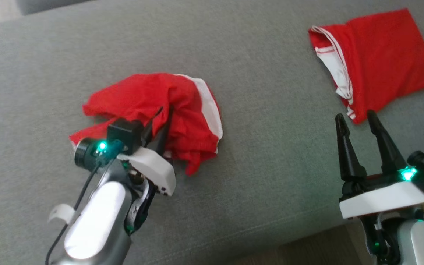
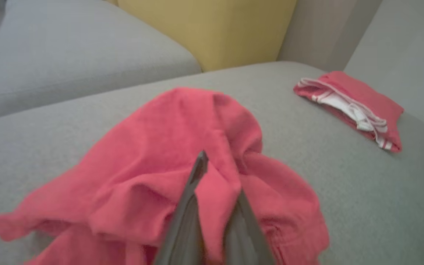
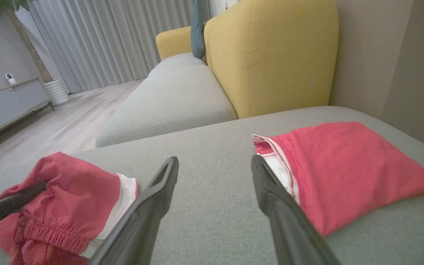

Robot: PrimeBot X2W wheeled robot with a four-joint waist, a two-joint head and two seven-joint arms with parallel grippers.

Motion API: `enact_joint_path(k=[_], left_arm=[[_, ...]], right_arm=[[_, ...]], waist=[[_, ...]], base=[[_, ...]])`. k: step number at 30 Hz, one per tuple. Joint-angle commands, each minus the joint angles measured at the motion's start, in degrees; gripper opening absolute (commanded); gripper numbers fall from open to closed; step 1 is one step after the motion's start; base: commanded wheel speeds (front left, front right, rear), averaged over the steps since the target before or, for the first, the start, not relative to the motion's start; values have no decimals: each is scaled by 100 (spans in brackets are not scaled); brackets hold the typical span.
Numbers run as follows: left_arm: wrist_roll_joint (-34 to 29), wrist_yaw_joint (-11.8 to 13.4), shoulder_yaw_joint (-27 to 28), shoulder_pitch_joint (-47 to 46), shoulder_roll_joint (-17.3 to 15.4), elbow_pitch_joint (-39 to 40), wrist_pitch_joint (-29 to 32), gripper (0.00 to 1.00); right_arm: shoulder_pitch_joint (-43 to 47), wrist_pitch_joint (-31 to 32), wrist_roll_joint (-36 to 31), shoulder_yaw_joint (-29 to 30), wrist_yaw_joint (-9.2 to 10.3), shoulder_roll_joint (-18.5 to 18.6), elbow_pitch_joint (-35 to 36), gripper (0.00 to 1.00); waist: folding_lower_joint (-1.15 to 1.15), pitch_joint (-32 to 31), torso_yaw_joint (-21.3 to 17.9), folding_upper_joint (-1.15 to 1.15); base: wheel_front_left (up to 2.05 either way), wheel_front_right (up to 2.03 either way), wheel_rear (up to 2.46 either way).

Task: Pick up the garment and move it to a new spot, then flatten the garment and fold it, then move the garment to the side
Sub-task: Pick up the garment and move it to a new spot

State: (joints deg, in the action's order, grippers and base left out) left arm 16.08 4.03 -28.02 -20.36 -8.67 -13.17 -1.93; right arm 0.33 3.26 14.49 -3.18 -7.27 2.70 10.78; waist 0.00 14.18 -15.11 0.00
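A crumpled red garment (image 1: 142,95) with a white band lies bunched on the grey sofa cushion (image 1: 271,154). My left gripper (image 1: 163,112) comes in from the lower left and is shut on a fold near the heap's middle. The left wrist view shows the cloth (image 2: 142,154) pinched between the fingers of that gripper (image 2: 219,176). The heap (image 3: 72,191) also sits at the lower left of the right wrist view. My right gripper (image 1: 355,116) stands open over bare cushion at the right, holding nothing, its tips (image 3: 215,162) just short of a folded red piece.
A second red garment (image 1: 385,55) with white trim lies folded flat at the far right of the cushion. The cushion's front edge (image 1: 307,239) runs along the bottom right. Behind stand a yellow backrest (image 3: 271,55) and another grey seat (image 3: 168,99).
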Motion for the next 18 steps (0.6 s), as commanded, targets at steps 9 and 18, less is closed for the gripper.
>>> enact_joint_path(k=[9,18], left_arm=[[10,-107,63,74,-104,191,-524,100],[18,182,356,513,-213,965,-1131,100]], right_arm=[[-157,-48,2,-75,-22,19,125,100],[-82,140,-163,-14,-22,18,128,100]], waist=[[0,-29,333,0],[0,-506,937,0]], base=[[0,0,0],[0,0,0]])
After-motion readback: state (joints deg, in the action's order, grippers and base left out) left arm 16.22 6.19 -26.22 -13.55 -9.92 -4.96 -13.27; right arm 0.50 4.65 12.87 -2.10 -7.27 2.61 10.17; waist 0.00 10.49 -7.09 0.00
